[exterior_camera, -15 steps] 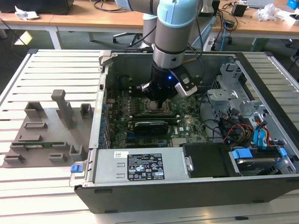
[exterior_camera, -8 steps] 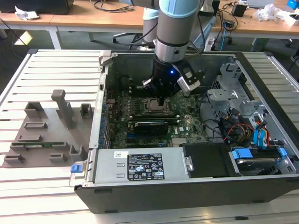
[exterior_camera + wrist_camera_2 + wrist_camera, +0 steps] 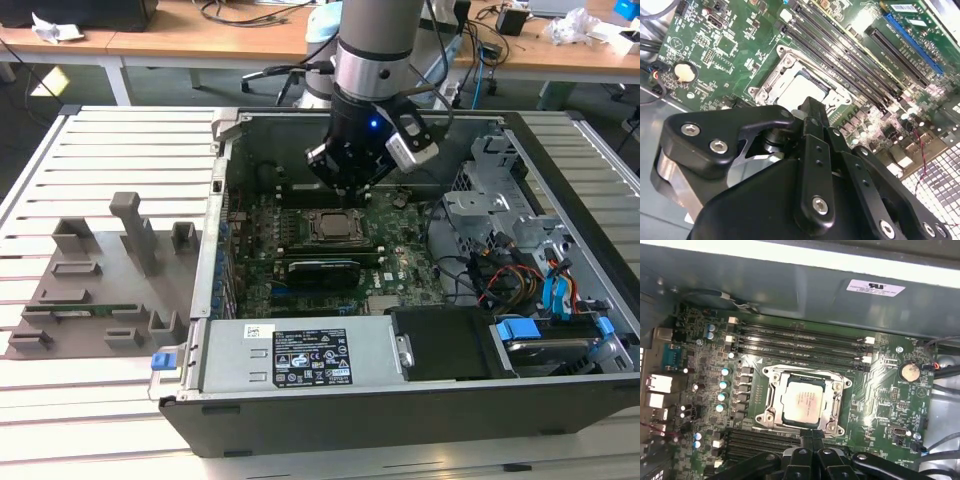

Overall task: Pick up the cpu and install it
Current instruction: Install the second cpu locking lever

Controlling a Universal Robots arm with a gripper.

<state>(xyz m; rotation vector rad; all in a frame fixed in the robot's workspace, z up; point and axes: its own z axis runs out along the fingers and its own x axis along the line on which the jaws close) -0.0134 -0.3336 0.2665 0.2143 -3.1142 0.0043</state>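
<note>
silvery-grey square cpu [image 3: 803, 400] lying flat, seated inside the metal-framed motherboard socket [image 3: 771, 376], top plate facing up

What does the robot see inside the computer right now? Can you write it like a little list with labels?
place: open black metal computer case on a slatted table
chip: small flat square silvery-grey cpu, lying in the square metal-framed socket on the green motherboard
robot hand: black hand just above the cpu, holding nothing
beside socket: long black memory slots
also on board: round silvery coin battery
outside case: grey moulded parts tray on the exterior view's left
</note>
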